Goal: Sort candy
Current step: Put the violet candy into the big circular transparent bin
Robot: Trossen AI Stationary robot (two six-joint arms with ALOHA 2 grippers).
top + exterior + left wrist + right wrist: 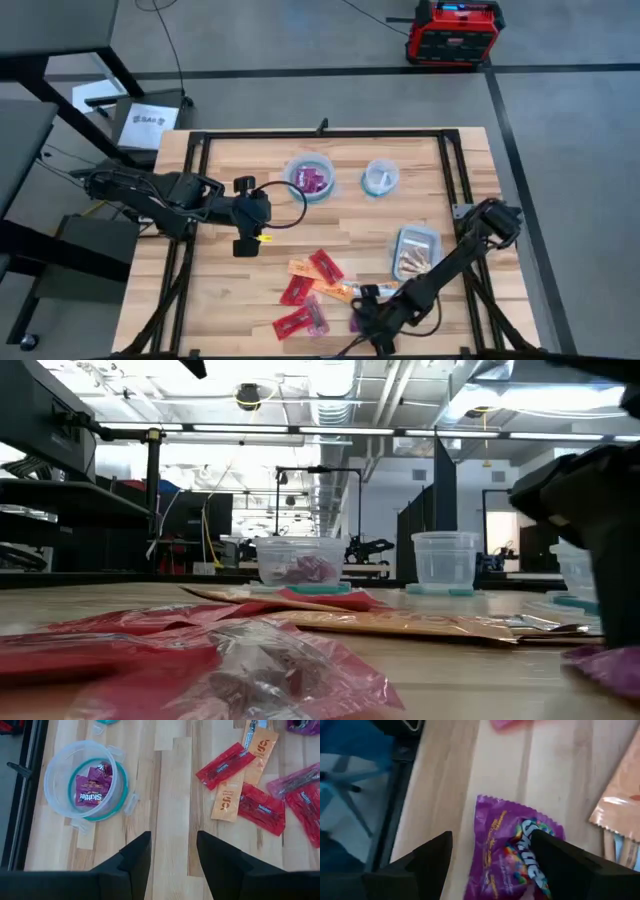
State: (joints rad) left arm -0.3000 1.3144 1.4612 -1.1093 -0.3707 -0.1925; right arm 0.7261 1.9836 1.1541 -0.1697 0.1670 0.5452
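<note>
In the high view we see the candy (312,290) scattered on the wooden surface (220,290), near the clear tub (415,250). The right gripper (365,318) is low beside this pile. In the left wrist view the left gripper (172,852) hangs with jaws apart, holding nothing. In the right wrist view wide jaws stand around a purple packet (512,855).

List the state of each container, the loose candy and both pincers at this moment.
Left bowl: upright, holds purple packets.
Middle bowl: upright, contents unclear.
Rectangular tub: uncovered, holds pale wrapped sweets.
Red and orange packets: flat on the table, unsorted.
Purple packet: flat on the table, between the right pincer's fingers.
Left pincer: open, empty, above bare wood.
Right pincer: open, straddling the purple packet.
</note>
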